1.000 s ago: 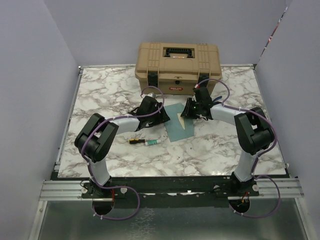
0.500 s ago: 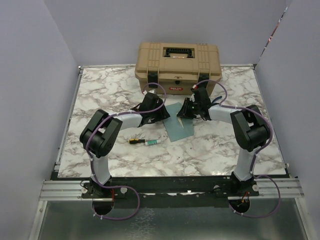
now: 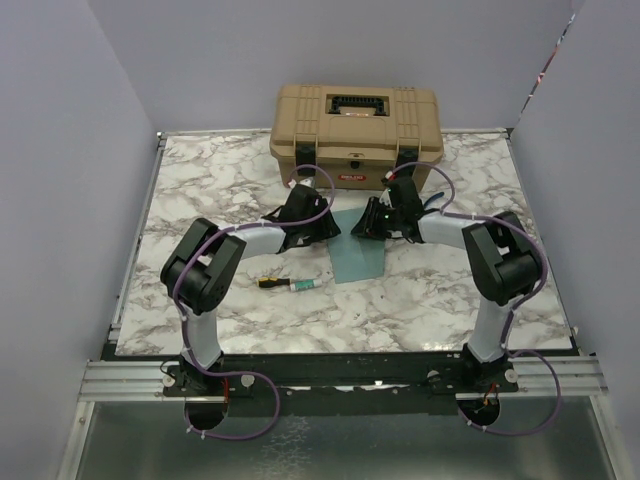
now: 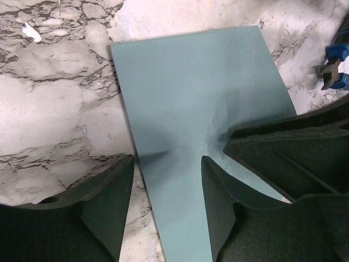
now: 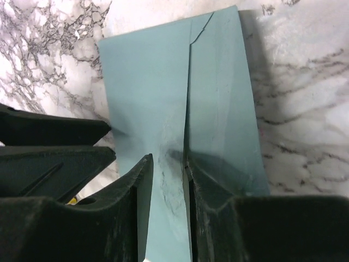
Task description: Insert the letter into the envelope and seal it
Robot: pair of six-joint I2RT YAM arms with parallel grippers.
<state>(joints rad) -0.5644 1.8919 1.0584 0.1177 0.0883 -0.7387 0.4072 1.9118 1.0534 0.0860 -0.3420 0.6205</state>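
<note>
The teal envelope [image 3: 356, 262] lies flat on the marble table in front of the toolbox. It fills the left wrist view [image 4: 191, 82] and the right wrist view [image 5: 144, 82]. The letter is hidden; no cream paper shows. My left gripper [image 3: 330, 232] is open, its tips [image 4: 166, 180] straddling the envelope's left edge, low over it. My right gripper [image 3: 362, 228] is open by a narrow gap [image 5: 166, 174] and presses down on the envelope at the edge of the folded flap [image 5: 218, 82]. The paper is creased under it. The right gripper's fingers [image 4: 283, 147] show in the left wrist view.
A tan toolbox [image 3: 355, 125], shut, stands at the back, just behind both grippers. A small pen-like thing [image 3: 290, 284] with yellow and green parts lies left of the envelope's near end. Grey walls close in the table's left, right and back sides.
The cream corner of the letter that showed at the envelope's middle is now out of sight. My right gripper has moved left over the envelope. The left gripper has shifted slightly.
</note>
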